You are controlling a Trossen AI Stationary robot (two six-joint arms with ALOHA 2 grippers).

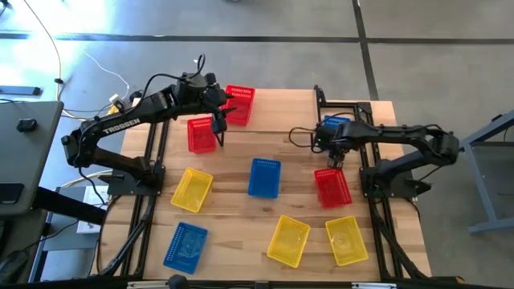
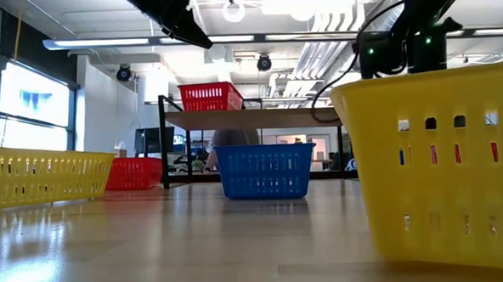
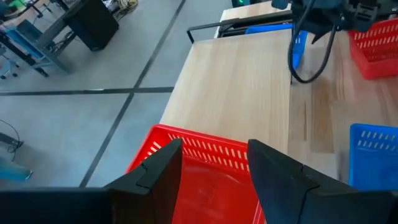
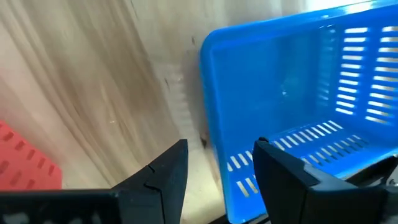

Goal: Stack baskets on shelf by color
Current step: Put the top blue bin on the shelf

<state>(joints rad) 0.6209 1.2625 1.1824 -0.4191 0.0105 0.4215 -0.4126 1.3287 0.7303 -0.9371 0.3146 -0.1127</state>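
The shelf (image 1: pixel 281 112) stands along the table's far side. A red basket (image 1: pixel 239 104) sits on its left end, also seen in the low view (image 2: pixel 209 97). My left gripper (image 1: pixel 224 111) hovers open just above that basket's rim (image 3: pixel 205 146), clear of it. A blue basket (image 1: pixel 336 124) stands at the shelf's right end. My right gripper (image 1: pixel 336 157) points steeply down and is open. In its wrist view the fingers (image 4: pixel 217 180) stand above the blue basket's corner (image 4: pixel 214 43), one over the wood and one over the basket wall. A second red basket (image 1: pixel 201 134) rests on the table beside the shelf's left end.
On the table in front of the shelf lie a red basket (image 1: pixel 332 186), a blue one (image 1: pixel 264 177) and a yellow one (image 1: pixel 192 189). Nearer the front edge are a blue basket (image 1: pixel 185 246) and two yellow ones (image 1: pixel 288 240) (image 1: pixel 346 239). The shelf's middle is bare.
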